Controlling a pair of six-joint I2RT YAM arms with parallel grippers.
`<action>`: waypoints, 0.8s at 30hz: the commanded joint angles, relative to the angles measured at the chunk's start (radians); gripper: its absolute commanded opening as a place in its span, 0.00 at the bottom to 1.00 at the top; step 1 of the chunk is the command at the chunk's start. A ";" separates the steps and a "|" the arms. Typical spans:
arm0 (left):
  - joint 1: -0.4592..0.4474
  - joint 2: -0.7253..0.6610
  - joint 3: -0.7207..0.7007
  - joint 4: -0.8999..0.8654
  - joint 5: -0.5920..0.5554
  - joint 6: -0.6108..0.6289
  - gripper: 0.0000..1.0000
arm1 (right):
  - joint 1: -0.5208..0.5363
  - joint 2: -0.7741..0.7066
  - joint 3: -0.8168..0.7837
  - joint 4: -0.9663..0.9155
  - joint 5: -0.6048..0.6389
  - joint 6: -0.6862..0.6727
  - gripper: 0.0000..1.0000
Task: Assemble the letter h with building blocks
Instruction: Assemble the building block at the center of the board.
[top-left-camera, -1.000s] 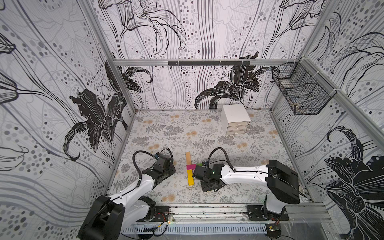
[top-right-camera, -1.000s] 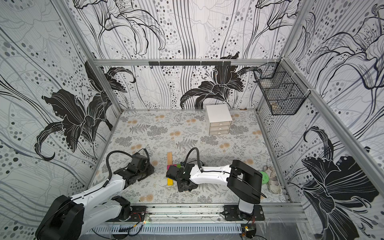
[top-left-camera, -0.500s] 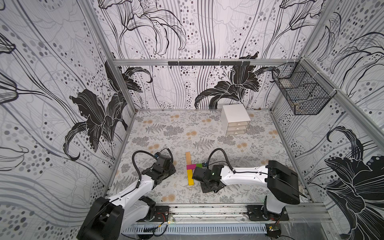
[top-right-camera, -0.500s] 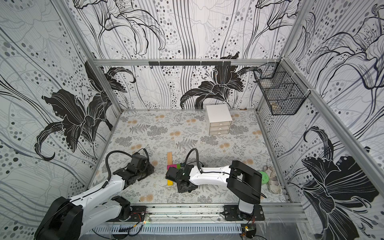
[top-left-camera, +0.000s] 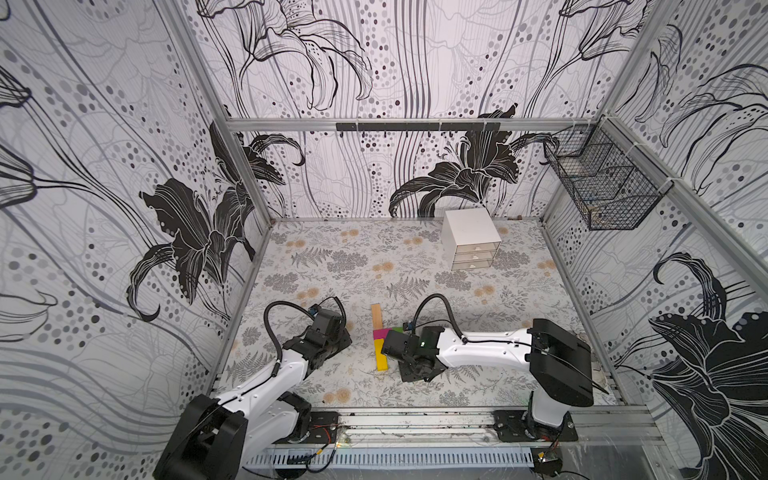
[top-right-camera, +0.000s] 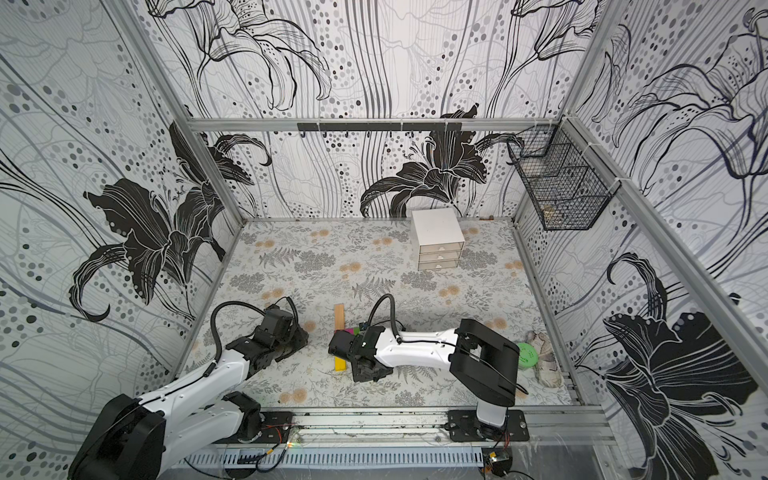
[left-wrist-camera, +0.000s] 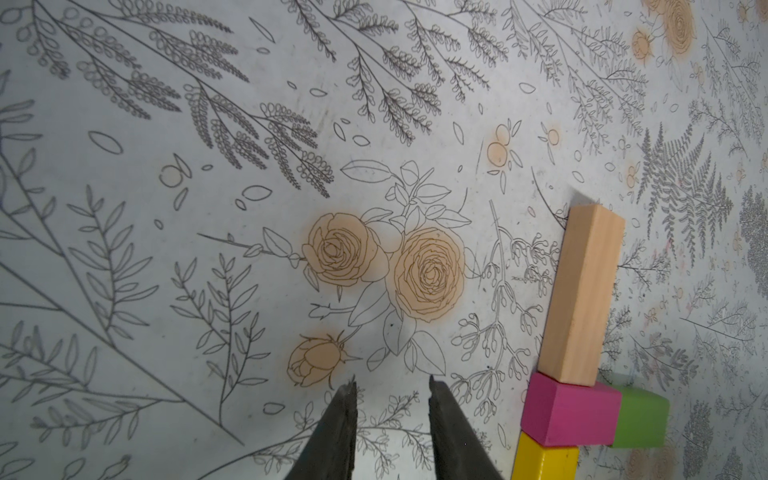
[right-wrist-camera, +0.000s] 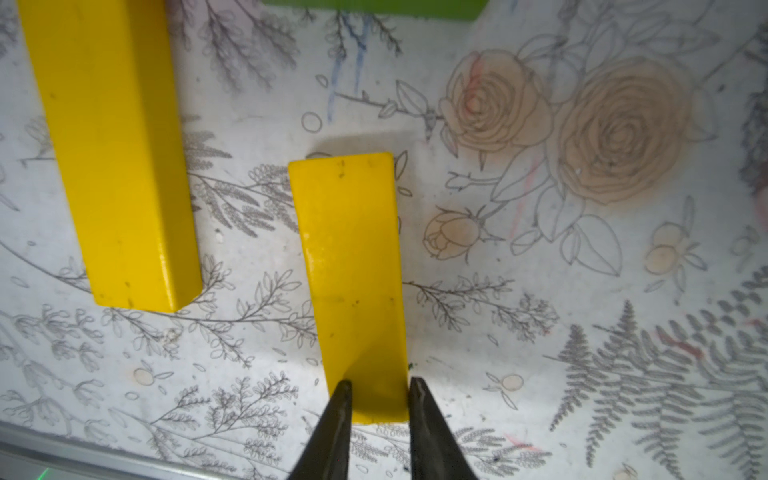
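**Second yellow leg pinched, stopped short of the green block**

Most of the open room lies behind the work. The bench is bare from the blocks back to the white drawer box by the rear wall. The front rail lies near the right end effector, on the robot's side. The left end effector is off to the left with its fingers parted and nothing between them. A strip of bare bench separates it from the blocks.

The unfinished letter h sits near the front middle, between the two arms. The tan block butts end-on against the pink block. The green block touches the pink one's side, and a yellow block meets its opposite face.

The right end effector pinches the near end of the second yellow block. That block lies beside the first yellow one, apart from it and roughly parallel. Its far end stops short of the green block, with bare bench between them. A shadow there suggests that end may be slightly raised, though the view does not settle it. Its glossy paint carries small dark specks.
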 joint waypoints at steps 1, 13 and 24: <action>0.007 -0.015 -0.007 0.005 -0.002 0.015 0.33 | -0.005 0.021 0.015 -0.048 0.024 0.004 0.47; 0.007 -0.013 0.001 0.004 0.001 0.017 0.33 | -0.005 0.045 0.045 -0.041 0.016 -0.041 0.54; 0.007 -0.005 0.026 -0.003 0.004 0.026 0.32 | -0.014 0.073 0.046 -0.025 0.011 -0.029 0.33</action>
